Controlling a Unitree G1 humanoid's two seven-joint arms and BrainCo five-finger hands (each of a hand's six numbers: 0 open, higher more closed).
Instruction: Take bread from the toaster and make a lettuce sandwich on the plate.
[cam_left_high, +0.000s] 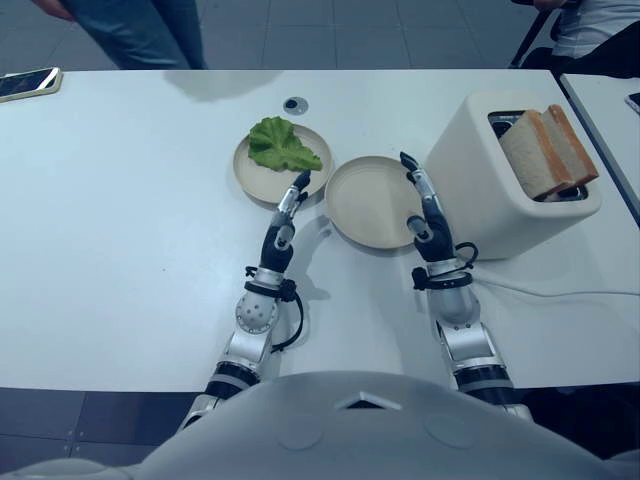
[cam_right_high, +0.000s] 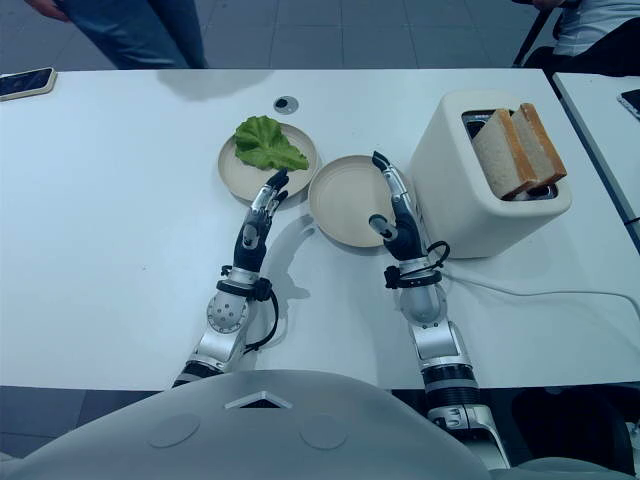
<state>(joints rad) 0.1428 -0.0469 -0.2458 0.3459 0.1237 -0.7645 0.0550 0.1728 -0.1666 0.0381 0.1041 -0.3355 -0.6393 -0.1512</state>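
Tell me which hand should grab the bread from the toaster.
Right. The right hand sits beside the toaster, with bread sticking up; the left hand is farther off, by the lettuce.

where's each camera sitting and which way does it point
Left eye view: on the robot's head, facing forward and down at the white table; the left hand and right hand show at lower centre.
Right eye view: same head, slightly further right, same downward aim; the same two hands show.
Shared: the toaster with bread, the lettuce on the left plate, and the empty plate.
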